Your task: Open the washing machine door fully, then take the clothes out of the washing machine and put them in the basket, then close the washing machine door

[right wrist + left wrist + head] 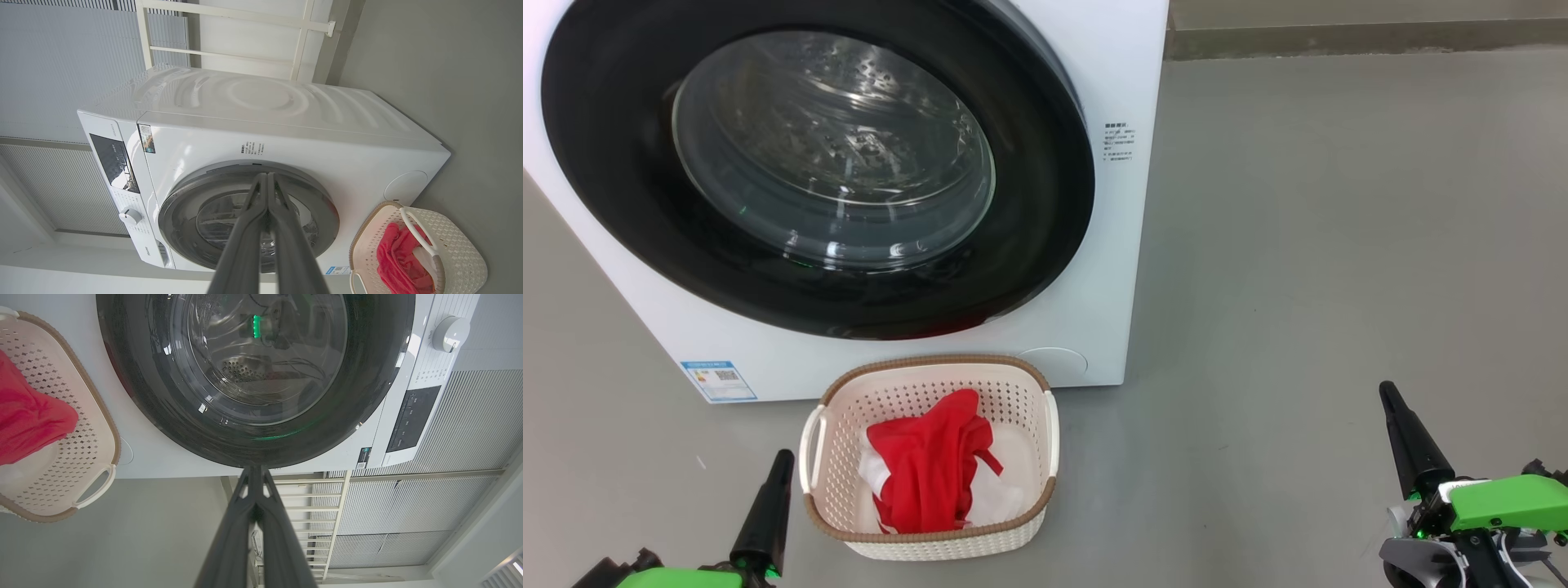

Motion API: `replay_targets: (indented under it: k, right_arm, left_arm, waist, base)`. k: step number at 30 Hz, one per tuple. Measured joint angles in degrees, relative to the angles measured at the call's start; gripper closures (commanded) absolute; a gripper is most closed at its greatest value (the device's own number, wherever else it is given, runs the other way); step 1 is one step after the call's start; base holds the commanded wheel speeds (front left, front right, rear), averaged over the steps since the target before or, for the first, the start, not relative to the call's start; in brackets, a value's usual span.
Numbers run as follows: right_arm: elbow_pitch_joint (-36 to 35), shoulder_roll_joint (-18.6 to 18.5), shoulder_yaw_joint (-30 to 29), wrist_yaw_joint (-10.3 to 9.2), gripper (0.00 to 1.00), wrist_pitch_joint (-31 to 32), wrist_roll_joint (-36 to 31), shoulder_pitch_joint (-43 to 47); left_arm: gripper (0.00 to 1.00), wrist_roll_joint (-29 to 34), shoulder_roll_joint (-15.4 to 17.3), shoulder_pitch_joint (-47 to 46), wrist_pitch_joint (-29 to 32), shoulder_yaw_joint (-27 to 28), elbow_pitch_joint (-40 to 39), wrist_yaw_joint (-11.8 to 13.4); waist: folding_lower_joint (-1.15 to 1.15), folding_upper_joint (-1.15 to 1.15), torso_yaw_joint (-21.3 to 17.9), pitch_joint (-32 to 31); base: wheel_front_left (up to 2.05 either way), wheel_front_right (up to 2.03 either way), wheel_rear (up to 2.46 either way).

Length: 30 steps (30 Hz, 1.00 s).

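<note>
The white washing machine (1111,245) fills the upper left of the head view, and its round black-ringed door (817,163) lies flat against the front. On the floor before it stands the cream basket (929,457) with the red and white clothes (931,469) inside. My left gripper (778,461) is low at the basket's left, shut and empty. My right gripper (1388,396) is far to the right over bare floor, also shut and empty. The left wrist view shows the door (253,375) and basket (61,457); the right wrist view shows the machine (265,163) and the basket (416,253).
Grey floor (1339,286) spreads wide to the right of the machine and basket. A control panel with a knob (449,332) sits on the machine's top edge. A white railing (229,28) and ribbed wall stand behind the machine.
</note>
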Motion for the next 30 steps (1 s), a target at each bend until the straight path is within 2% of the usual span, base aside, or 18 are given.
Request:
replay_targets:
  k: [30]
  right_arm:
    - [0.0,0.0,0.0,0.0,1.0,0.0,0.0,0.0]
  left_arm:
    - [1.0,0.0,0.0,-0.01,0.0,0.0,0.0,0.0]
  waist:
    - [0.0,0.0,0.0,0.0]
  base:
    - [0.0,0.0,0.0]
